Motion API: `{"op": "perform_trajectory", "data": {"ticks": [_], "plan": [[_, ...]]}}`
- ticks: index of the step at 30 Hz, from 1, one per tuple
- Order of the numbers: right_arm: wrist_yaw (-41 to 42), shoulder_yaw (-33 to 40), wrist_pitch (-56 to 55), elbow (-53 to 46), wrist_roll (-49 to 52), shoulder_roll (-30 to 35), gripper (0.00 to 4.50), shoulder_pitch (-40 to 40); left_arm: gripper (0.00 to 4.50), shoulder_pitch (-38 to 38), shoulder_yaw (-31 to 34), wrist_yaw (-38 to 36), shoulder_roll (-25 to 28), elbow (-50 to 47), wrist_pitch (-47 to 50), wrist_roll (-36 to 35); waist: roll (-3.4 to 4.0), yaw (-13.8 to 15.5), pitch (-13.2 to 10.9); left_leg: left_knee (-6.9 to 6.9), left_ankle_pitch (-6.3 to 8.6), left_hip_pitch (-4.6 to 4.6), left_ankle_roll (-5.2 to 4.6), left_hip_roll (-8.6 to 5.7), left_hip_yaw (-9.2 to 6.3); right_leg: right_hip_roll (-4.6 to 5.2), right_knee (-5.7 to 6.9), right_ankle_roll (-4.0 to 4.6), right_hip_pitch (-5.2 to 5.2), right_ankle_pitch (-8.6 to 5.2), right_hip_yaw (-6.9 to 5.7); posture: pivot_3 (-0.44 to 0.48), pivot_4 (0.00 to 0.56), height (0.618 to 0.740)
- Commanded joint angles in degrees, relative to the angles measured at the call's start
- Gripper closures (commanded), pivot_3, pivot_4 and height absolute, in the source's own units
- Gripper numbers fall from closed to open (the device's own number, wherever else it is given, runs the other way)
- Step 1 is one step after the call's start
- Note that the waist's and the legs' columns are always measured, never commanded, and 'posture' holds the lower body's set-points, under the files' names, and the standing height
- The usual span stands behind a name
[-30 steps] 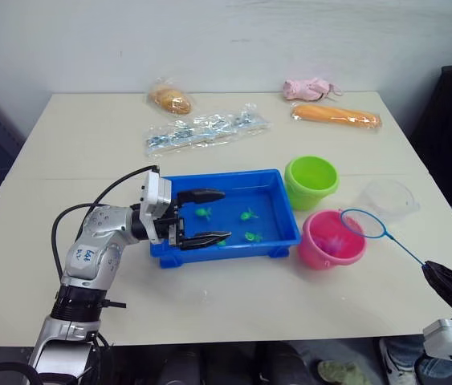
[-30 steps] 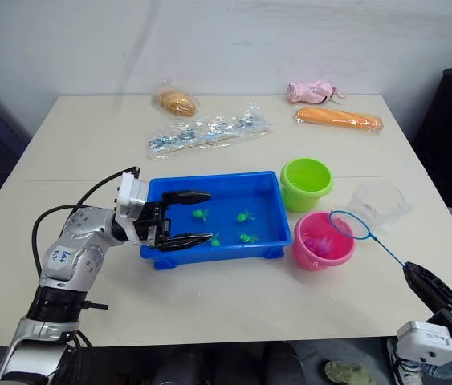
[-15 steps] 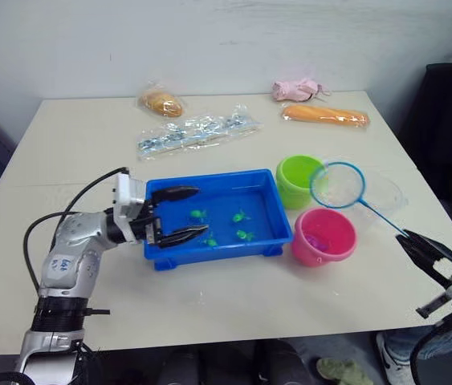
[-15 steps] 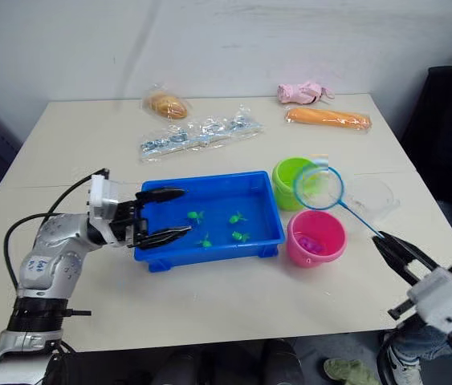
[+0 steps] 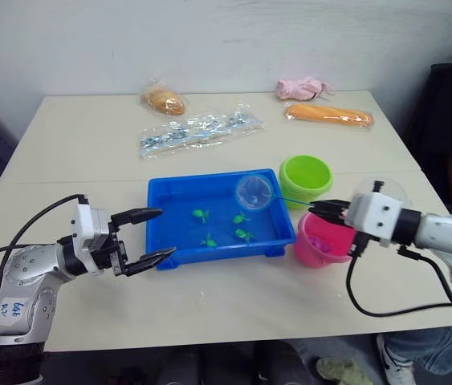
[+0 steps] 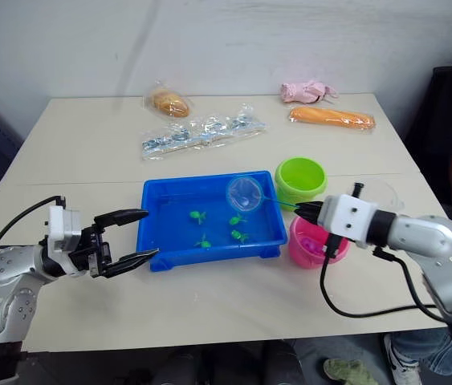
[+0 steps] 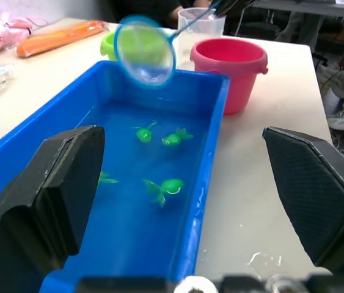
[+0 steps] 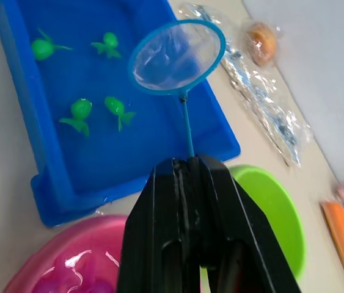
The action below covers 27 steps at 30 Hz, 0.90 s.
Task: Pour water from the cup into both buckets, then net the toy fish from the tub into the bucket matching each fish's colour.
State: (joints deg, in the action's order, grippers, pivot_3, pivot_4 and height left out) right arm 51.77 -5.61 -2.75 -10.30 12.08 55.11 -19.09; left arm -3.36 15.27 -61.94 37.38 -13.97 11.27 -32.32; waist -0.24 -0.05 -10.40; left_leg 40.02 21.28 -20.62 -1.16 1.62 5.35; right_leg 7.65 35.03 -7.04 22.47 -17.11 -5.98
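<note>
Right hand [image 5: 327, 210] clamps net [image 5: 254, 192] over tub [image 5: 161, 241]; left hand [image 5: 150, 235] spread, beside tub.

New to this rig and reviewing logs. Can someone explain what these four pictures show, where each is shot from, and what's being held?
It is a two-armed humanoid robot at a table. Two pictures come from a stereo camera on its head, looking down over the arms. The other two come from cameras on each wrist, looking along that hand's black fingers.

The right hand is shut on the thin handle of a small blue net, held above the blue tub, where four green toy fish lie in water. The left hand is open, holding nothing, at the tub's end.

Beside the tub stand a green bucket, a pink bucket and a clear cup. Bagged items lie along the far edge.
</note>
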Motion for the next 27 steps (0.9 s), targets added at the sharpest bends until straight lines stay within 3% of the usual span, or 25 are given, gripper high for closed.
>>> {"op": "perform_trajectory", "data": {"ticks": [1,10,27], "plan": [[6.16,-3.19,-4.50,4.82,-1.86,-2.36,4.50,-4.92,0.03,1.79,1.43,1.15,1.12,-3.80,1.21,-1.69,0.00,-0.15,0.00,0.00,0.00,-0.02,0.00,0.01,0.00,-0.01,0.08,0.00,0.01,0.00,-0.01,0.000,0.150,0.740],[7.76,-6.27,-8.26,12.83,-8.21,-7.90,4.50,-9.70,0.03,4.26,1.48,3.10,0.82,-5.27,1.37,-1.55,0.01,-0.18,-0.01,0.03,0.00,-0.05,0.00,0.00,0.01,-0.02,0.19,-0.03,0.00,0.01,-0.03,0.000,0.150,0.740],[5.71,-2.22,-5.99,14.22,-7.84,-10.81,4.50,-10.02,0.03,2.37,-0.01,2.76,1.26,-3.99,2.14,-1.66,0.02,-0.21,-0.01,0.02,0.00,-0.05,0.02,0.01,0.01,-0.03,0.20,-0.02,0.02,0.01,-0.03,0.000,0.150,0.740]]}}
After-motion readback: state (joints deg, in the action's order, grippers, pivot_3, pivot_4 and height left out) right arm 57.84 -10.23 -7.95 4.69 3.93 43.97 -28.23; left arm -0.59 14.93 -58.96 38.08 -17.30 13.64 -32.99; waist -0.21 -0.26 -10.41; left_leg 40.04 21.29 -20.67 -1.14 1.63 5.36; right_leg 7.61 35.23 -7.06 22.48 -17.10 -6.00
